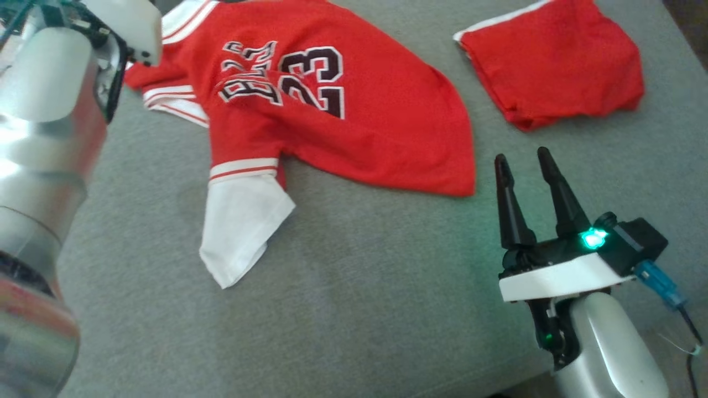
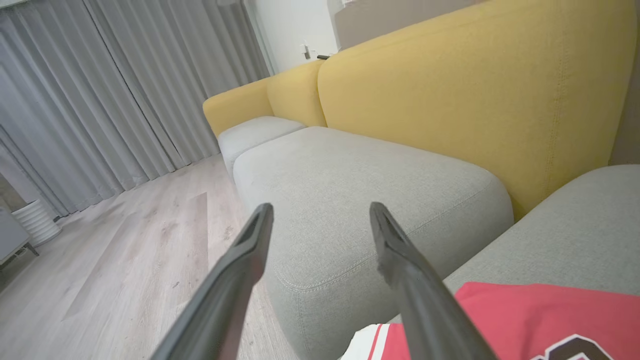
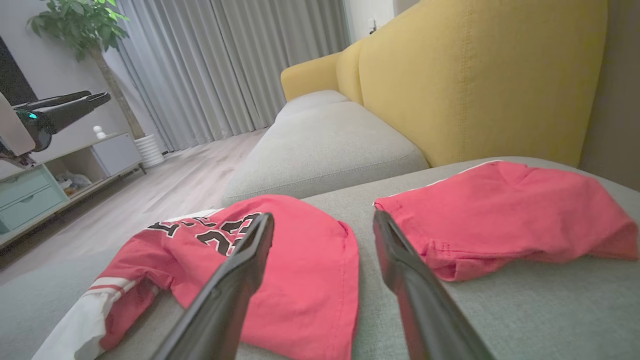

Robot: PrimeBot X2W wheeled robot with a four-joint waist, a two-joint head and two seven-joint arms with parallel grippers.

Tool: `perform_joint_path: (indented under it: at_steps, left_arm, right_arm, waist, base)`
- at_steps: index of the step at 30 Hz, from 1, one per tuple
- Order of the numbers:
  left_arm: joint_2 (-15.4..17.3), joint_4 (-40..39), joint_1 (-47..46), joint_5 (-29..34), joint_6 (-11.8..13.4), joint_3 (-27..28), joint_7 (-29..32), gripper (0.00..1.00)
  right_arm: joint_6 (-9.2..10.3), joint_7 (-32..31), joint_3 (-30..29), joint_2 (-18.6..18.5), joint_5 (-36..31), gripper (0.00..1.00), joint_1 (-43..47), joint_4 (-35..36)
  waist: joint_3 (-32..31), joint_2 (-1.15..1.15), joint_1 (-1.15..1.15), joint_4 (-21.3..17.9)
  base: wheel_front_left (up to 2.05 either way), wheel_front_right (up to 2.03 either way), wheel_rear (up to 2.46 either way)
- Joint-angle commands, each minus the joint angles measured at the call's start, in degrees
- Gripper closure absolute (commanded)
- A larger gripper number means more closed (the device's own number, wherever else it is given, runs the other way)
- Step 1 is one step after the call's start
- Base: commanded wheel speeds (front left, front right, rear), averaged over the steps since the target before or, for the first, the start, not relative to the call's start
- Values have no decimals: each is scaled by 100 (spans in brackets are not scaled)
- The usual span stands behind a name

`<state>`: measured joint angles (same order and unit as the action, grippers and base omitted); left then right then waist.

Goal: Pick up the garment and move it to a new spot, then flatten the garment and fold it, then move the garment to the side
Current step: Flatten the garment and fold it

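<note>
Over by the wall, the cabinet [image 3: 30, 197] has its drawers shut and an open shelf with a few things too dim to name.

On to the jersey [image 1: 354, 116]. It lies rumpled on the grey cushion [image 1: 359, 309], printed side up, toward the far left of the seat. Its long axis runs from upper left to lower right in the head view. The lettering sits sideways there, the word to the left of the 23, and the plain red hem end points right, toward the shorts [image 1: 553, 61]. One white sleeve [image 1: 243, 232] sticks out toward the near edge. The shorts lie apart from the jersey, with a strip of bare cushion between them.

The left gripper [image 2: 320, 210] hangs above the jersey's left end, fingers [image 2: 240, 270] spread wide with nothing between them, clear of the cloth and aimed over the next seat. The right wrist view shows it up in the air.

The right gripper [image 1: 522, 157] sits low at the near right, fingers parted and empty. It points up the cushion at the gap between jersey and shorts, just short of the hem and touching neither.
</note>
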<state>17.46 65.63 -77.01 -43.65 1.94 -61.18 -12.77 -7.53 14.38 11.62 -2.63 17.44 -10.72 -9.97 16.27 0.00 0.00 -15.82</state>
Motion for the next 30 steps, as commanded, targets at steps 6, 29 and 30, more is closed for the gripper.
perform_joint_path:
  at_steps: [6, 29, 30]
  left_arm:
    - [-87, -332, 251, -208, 3, 383, -211, 0]
    - [-164, -4319, 5150, 678, 1420, 2196, -222, 0]
    - [-185, -4355, 5218, 725, 1416, 2226, -222, 0]
  right_arm:
    - [4, 62, -244, -25, -268, 0, -51, 168]
    - [4, 62, -1016, -25, -718, 0, 671, 106]
    - [4, 62, -1007, -25, -717, 0, 664, 102]
  waist:
    - [-331, 0, 0, 716]
    - [-1102, 0, 0, 2179]
    - [-1104, 0, 0, 2177]
  base:
    - [0, 0, 0]
    - [0, 0, 0]
    - [0, 0, 0]
